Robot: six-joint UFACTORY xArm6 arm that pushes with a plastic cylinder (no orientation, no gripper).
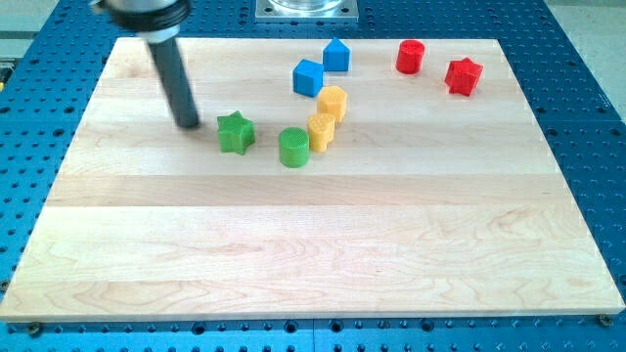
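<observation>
My tip (189,124) rests on the wooden board (293,244) in its upper left part, a short gap to the left of the green star (235,132). It touches no block. Right of the star stands a green cylinder (293,147). Two yellow blocks (322,131) (333,102) sit close together just right of the cylinder. Above them are a blue cube (308,77) and a blue house-shaped block (336,55).
A red cylinder (410,57) and a red star-like block (464,76) sit near the board's upper right. A blue perforated table (587,117) surrounds the board. A metal mount (306,9) shows at the view's top.
</observation>
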